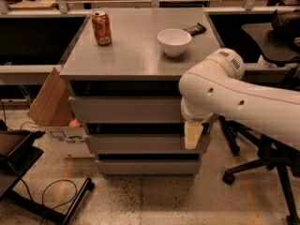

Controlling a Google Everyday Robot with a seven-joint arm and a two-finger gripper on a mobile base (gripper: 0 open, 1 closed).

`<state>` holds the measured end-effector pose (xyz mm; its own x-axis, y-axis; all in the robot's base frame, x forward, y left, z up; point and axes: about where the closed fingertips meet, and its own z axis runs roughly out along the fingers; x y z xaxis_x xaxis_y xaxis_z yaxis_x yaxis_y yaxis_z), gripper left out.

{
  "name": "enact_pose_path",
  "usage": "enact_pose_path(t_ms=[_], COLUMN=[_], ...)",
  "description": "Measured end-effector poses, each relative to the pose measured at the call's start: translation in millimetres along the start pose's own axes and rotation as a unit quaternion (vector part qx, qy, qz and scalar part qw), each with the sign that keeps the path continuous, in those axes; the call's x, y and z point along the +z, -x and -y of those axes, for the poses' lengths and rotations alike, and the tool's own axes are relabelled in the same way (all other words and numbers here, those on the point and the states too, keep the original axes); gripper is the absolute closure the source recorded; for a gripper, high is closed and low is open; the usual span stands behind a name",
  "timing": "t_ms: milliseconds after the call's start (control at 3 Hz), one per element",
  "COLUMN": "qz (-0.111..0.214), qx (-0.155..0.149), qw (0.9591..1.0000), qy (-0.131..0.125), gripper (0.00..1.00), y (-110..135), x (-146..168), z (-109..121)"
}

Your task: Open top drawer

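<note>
Grey cabinet top: can, bowl | gripper under top drawer, right end, closure unclear | speckled floor

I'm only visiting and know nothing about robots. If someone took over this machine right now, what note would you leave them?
End effector: pointing down at the right end of the cabinet front, level with the middle drawer front, below the top drawer. I cannot tell whether it touches anything.
Top drawer: just under the cabinet top, no interior showing, looks shut.
On the cabinet top: soda can, white bowl, dark snack bar.
Done: no opening visible.
Left: probably raise the end effector to the top drawer, catch it and pull it out.
</note>
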<state>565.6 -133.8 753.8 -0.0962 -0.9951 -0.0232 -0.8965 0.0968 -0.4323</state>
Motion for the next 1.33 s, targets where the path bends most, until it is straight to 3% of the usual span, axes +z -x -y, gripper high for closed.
enact_pose_path(t_ms=[667,1333], qz=[-0.026,-0.031], qx=[-0.055,-0.037], qw=[0.9982,0.9988], qy=[0.0,-0.005], gripper=[0.0,0.0], y=[18,3], x=[49,80], z=[-9,22])
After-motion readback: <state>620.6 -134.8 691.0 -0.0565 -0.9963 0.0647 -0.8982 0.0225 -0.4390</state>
